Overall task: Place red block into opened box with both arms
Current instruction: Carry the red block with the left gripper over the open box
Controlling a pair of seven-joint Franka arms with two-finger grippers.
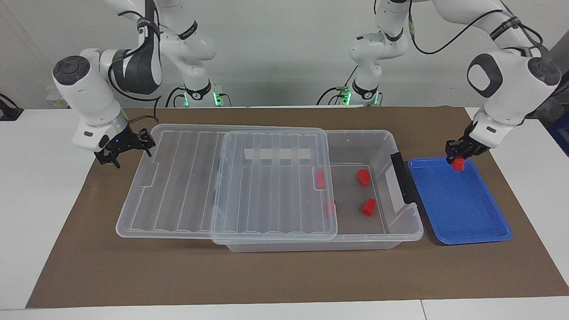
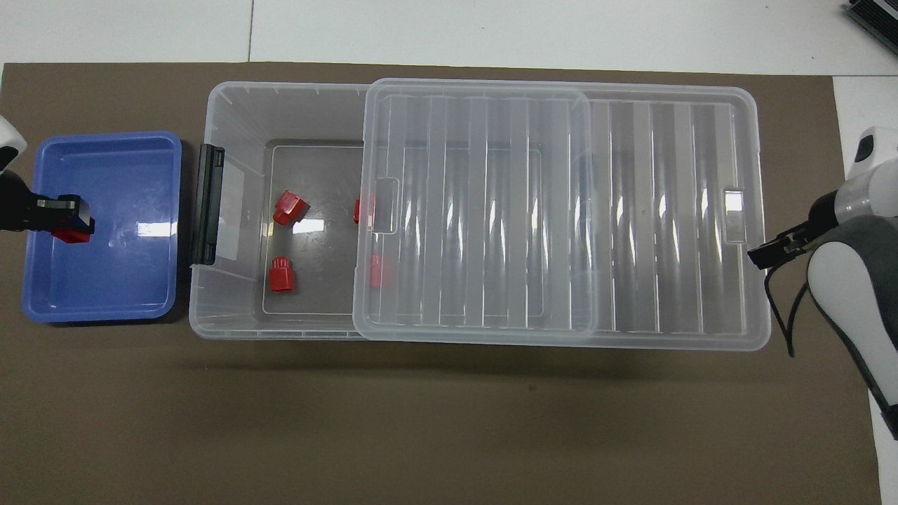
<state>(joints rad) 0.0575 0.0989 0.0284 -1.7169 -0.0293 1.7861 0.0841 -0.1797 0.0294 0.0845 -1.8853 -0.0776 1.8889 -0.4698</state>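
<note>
Left gripper clamps red block over blue tray; right gripper spread wide, seemingly touching box lid edge.

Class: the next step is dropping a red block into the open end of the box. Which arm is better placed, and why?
Left. Its end effector already holds a red block above the blue tray, beside the box's open end.

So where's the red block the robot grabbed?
The red block hangs in the left end effector, lifted over the blue tray, beside the box at the left arm's end.
</note>
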